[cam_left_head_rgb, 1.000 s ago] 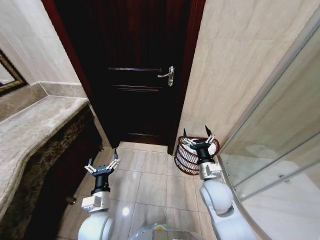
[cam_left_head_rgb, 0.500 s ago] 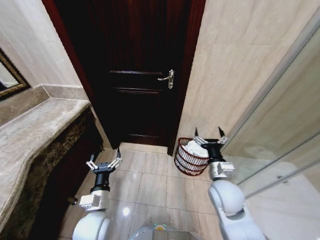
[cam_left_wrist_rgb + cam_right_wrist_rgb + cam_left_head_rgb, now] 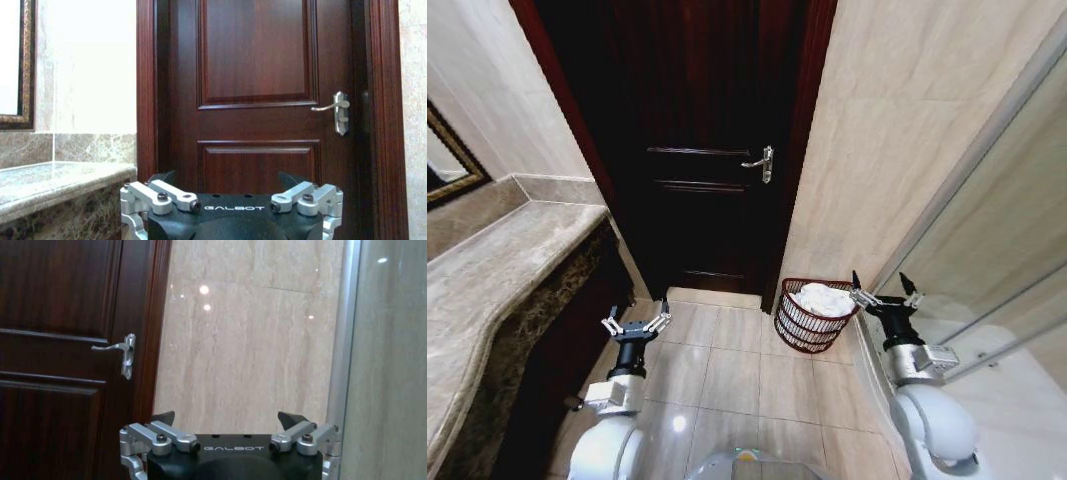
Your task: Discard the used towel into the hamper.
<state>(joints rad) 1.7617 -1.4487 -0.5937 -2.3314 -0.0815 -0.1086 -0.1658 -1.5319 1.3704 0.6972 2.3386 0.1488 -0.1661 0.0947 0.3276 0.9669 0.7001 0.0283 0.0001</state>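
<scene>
The towel [image 3: 824, 298] is lying in the hamper [image 3: 810, 316]; the right tool [image 3: 884, 294] beside it is gaping empty, clear of the rim, the left tool [image 3: 636, 322] likewise spread, idling.

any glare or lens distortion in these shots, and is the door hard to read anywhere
Head view: wide-angle bending curves the door frame and the glass panel; a bright spot glares on the floor tiles, and the door falls nearly black in its lower part. Right wrist view: small light spots reflect on the glossy wall tiles. Left wrist view: the door panels read clearly, while the wall beside the mirror is washed out.
</scene>
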